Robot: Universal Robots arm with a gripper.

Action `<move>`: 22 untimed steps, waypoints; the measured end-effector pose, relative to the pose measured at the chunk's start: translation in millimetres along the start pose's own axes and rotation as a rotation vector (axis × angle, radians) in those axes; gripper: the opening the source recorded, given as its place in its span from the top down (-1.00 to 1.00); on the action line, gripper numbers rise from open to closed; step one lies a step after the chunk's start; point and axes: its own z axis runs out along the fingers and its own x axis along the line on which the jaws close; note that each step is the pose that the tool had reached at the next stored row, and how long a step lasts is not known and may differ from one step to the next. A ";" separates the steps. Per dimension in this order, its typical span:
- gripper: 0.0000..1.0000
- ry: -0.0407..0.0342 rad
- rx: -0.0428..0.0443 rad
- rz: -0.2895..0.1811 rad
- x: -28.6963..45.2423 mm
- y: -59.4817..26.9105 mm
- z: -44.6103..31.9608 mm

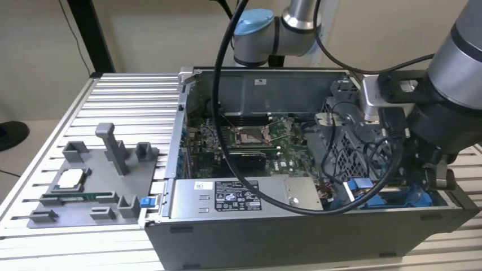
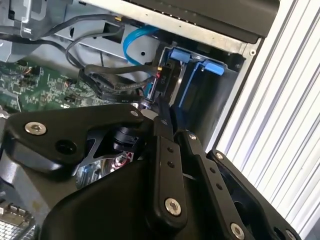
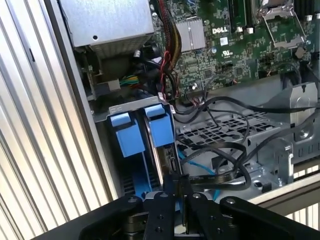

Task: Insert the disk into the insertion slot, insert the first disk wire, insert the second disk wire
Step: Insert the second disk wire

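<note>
One arm, one open computer case (image 1: 301, 237) on the slatted counter (image 1: 128, 101), and the action is at the case's near corner on the exterior view's right. There the disk (image 3: 156, 159) stands on edge in the insertion slot (image 1: 391, 197), its blue carrier tabs (image 3: 160, 131) about level with the bay's rim. To my eye the disk is seated, so this is wire work.

The gripper (image 3: 181, 192) hangs right over the disk's connector end, jaws drawn narrow. A black wire (image 3: 220, 175) runs off from just beyond their tips. Whether they actually pinch its plug, I cannot tell.

Doing this well means keeping the plug square to the socket and pressing straight along the disk's edge, no twist. The loose blue wire (image 3: 200, 162) beside it could snag, so keep it clear of the tips.

Farther left sits the grey power-supply box (image 1: 233, 197). Beyond it lies the green motherboard (image 1: 241, 141), and nothing there needs touching.
</note>
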 end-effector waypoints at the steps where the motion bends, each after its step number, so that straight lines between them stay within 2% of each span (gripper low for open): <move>1: 1.00 0.0005 0.0015 -0.005 0.2 0.7 0.6; 3: 1.00 0.0022 0.0014 -0.020 0.4 1.2 1.5; 7: 1.00 0.0048 -0.0057 -0.065 0.4 2.0 2.2; 9: 1.00 0.0035 -0.0092 -0.081 0.4 2.1 2.0; 22: 1.00 0.0005 -0.0128 -0.097 0.5 2.2 2.2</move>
